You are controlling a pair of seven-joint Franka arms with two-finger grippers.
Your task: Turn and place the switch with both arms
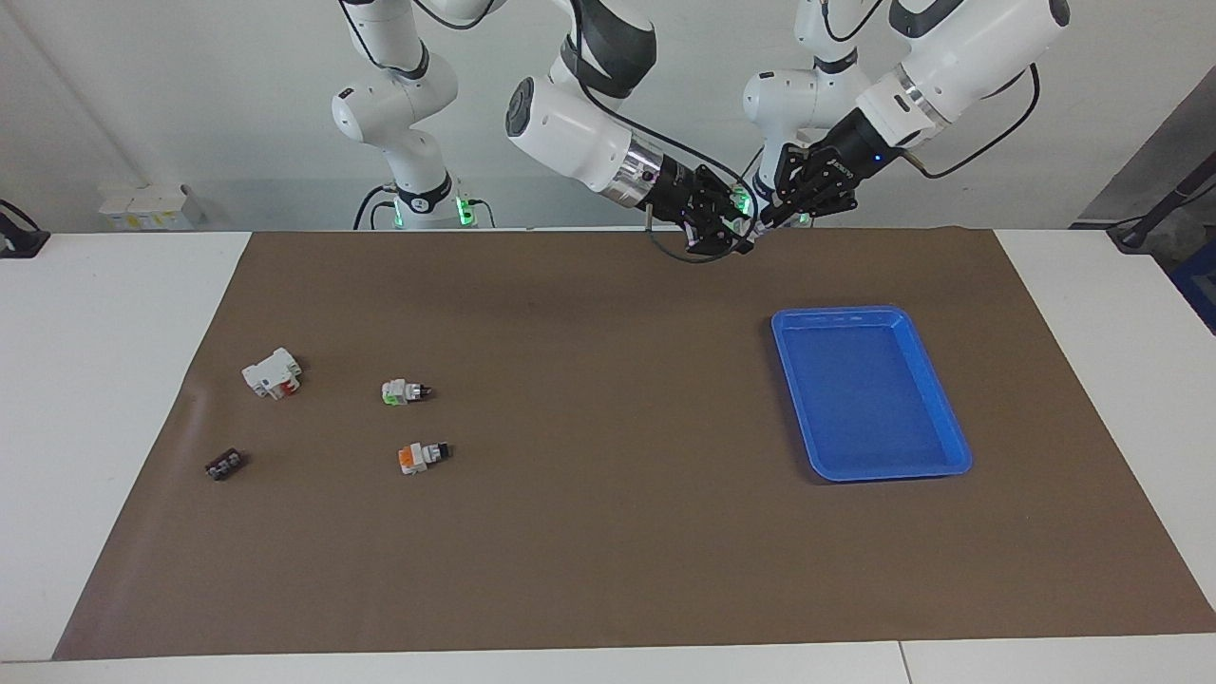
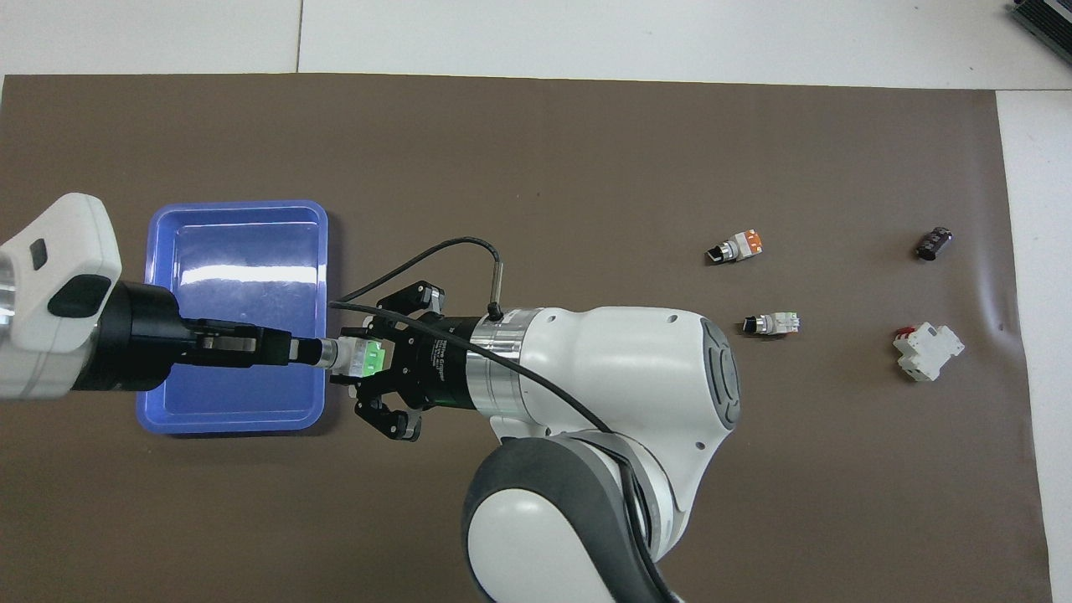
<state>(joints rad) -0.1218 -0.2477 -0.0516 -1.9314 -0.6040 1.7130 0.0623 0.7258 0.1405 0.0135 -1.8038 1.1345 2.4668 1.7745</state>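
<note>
Two green-ended switches: one held up in the air (image 2: pixel 362 355), just beside the blue tray (image 2: pixel 159 243), the other lying on the brown mat (image 2: pixel 771 323). One tray, one orange-ended switch (image 2: pixel 734 247), one white-and-red block (image 2: pixel 926 352), one small black part (image 2: pixel 934 244). Two robot arms.

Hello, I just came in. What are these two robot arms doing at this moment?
Both arms hold one switch between them in the air, beside the blue tray. The right gripper is shut on its light-green end, and the left gripper is shut on its knob end. A second green switch, an orange-ended switch, a white-and-red block and a small black part lie toward the right arm's end.
</note>
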